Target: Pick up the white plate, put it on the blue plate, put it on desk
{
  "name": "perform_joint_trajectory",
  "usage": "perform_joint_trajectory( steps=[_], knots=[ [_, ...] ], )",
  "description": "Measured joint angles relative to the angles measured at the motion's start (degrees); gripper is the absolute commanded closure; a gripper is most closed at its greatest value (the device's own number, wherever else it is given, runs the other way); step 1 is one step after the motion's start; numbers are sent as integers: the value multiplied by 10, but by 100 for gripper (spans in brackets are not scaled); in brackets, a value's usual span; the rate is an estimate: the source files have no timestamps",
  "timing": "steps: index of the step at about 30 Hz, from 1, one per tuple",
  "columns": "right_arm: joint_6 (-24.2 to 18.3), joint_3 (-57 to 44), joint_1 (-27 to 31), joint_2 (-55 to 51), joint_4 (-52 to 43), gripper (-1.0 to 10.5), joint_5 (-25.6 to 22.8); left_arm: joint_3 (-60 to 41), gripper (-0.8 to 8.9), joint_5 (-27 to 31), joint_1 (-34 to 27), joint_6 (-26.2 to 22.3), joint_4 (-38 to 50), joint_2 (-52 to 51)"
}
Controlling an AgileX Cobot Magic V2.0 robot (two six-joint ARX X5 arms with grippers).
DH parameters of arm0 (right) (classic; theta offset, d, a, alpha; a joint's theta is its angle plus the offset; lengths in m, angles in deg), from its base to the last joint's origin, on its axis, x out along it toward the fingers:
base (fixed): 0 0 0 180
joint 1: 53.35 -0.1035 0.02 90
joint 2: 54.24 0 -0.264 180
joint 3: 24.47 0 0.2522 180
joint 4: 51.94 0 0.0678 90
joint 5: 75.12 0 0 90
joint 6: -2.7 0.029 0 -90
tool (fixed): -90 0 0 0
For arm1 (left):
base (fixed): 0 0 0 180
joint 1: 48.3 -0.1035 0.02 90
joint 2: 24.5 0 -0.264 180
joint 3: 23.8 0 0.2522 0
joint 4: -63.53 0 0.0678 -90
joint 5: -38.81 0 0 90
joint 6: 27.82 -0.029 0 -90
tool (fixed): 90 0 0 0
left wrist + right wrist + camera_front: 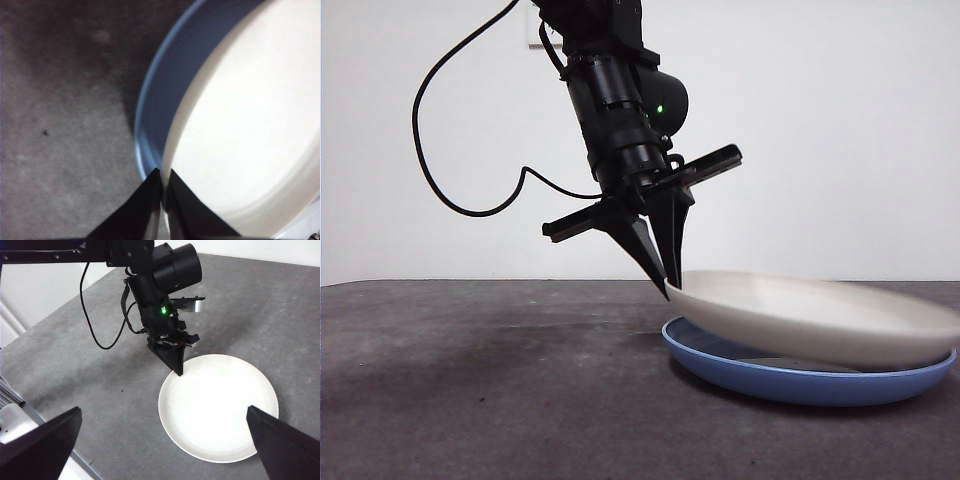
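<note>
The white plate (820, 315) lies tilted on top of the blue plate (790, 380). Its left rim is raised and its right side rests in the blue plate. My left gripper (670, 285) comes down from above and is shut on that raised rim. The left wrist view shows its two jaws (162, 182) pinching the edge of the white plate (245, 130), with the blue plate (170, 75) showing beneath. My right gripper (162, 411) hangs open high above the white plate (220, 407), holding nothing. The blue plate is hidden in the right wrist view.
The dark grey desk (470, 380) stretches bare to the left of the plates. A black cable (450, 190) loops down from the left arm. The desk's edge and a white wall (30, 295) lie off to one side in the right wrist view.
</note>
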Motion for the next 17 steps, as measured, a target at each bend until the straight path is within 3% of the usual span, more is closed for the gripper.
perform_joint_trajectory(
  steps=[17],
  knots=[
    [0, 0, 0, 0, 0, 348, 0, 1, 797, 2, 0, -8, -2, 22]
  ],
)
